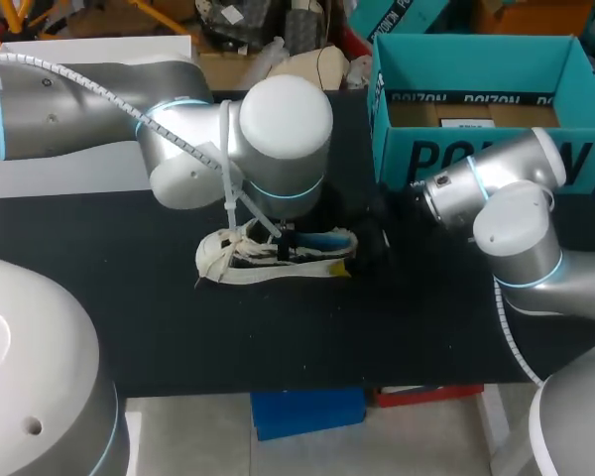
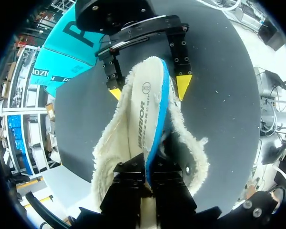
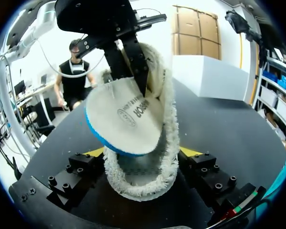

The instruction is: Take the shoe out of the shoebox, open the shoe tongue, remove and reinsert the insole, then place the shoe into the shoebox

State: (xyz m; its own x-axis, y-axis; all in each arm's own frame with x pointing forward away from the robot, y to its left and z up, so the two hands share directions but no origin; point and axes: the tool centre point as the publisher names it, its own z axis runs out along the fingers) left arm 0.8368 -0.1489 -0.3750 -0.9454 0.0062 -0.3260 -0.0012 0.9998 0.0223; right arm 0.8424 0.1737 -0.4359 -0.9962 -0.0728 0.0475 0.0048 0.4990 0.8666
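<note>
Left claw [image 2: 145,177], clenched on the insole [image 2: 145,119]: its two black fingers pinch the blue-edged rim from both faces, part-way along the length. From this grip the insole runs straight ahead of the claw, tilted on edge, with its white printed face turned to one side. Its rounded heel end is raised above the fleece-lined collar of the shoe [image 2: 109,152]. How much of the fore end sits inside the shoe is hidden behind the fingers. The shoe lies under and ahead of the left claw on the counter [image 1: 278,337], sole down, and its long axis matches that of the insole. The laced front is on the left arm's side and the heel points away, toward the right claw [image 3: 142,152]. The right claw is grasping the shoe, with one yellow tip against each side of the heel collar, and so faces the left claw along the same line. The insole's heel end hangs just above the gap between the right claw's fingers. The left claw is therefore the only one in contact with the insole, and the right claw merely steadies the shoe. By judgement, the coming move is a slide along this shared axis, either out over the heel or back down toward the toe. The shoebox [image 1: 476,149] stands open beyond the right claw, apart from the shoe.
</note>
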